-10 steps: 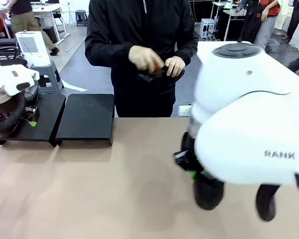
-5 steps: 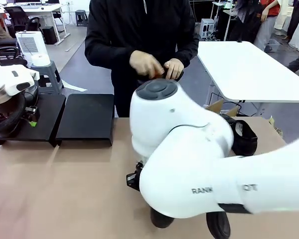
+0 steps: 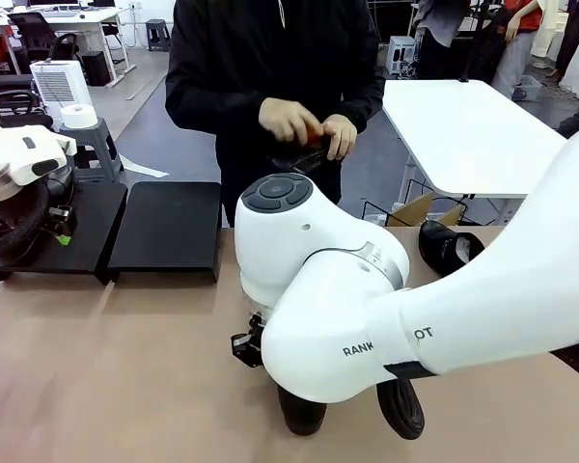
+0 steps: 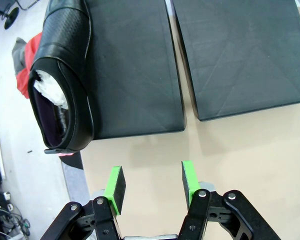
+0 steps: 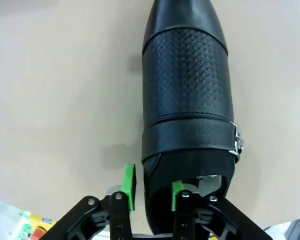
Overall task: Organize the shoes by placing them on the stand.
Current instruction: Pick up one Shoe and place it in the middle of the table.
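Right hand (image 5: 152, 181) straddles the heel wall of a shoe (image 5: 187, 90), jaws parted, unclamped; left hand (image 4: 151, 172) hangs open by the stand (image 4: 135, 75)

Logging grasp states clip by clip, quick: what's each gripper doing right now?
Left gripper: open, holding nothing.
Right gripper: open, fingers loosely astride the shoe's heel wall.

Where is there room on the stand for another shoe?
The stand's right panel is wholly bare. Its left panel has a free strip between the shoe and the seam. The table's middle is crowded: the right arm over another shoe.
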You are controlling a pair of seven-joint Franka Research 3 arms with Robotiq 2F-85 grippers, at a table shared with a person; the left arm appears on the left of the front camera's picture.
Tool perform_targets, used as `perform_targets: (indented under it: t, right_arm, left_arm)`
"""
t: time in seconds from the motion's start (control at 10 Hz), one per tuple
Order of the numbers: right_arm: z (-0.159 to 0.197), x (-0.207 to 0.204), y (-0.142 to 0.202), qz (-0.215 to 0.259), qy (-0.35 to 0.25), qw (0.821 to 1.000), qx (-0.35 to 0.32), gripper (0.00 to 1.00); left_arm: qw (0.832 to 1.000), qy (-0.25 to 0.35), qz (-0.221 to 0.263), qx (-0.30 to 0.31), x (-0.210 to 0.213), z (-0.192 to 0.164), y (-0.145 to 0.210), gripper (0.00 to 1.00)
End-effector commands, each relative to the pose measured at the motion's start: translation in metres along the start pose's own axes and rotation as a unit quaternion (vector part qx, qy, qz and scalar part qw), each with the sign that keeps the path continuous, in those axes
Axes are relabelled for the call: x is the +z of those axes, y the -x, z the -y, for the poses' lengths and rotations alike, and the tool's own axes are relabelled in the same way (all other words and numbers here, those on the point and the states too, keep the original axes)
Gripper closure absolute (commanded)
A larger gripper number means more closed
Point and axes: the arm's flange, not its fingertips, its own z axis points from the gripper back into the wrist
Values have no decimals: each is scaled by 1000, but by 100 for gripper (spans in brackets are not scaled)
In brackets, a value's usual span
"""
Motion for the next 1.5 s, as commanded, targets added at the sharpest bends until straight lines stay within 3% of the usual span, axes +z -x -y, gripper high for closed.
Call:
perform_targets:
  t: [0.0,0.1,0.4,0.5,1.4]
  right_arm:
    - [0,12,1,16,-16,999,-23,14]
    - [5,21,3,10,-26,999,-27,0]
    - [23,57,26,-38,-20,999,1,0]
    - [3,33,3,1,-26,999,-26,0]
    - [3,33,3,1,-26,999,-26,0]
  left_arm:
    - [1000,-1,-3,2,1,-1,0,39]
    - [1000,-1,-3,2,1,-1,0,39]
    - [1000,-1,-3,2,1,-1,0,39]
    - [1000,-1,-3,2,1,-1,0,39]
    - [1000,-1,-3,2,1,-1,0,39]
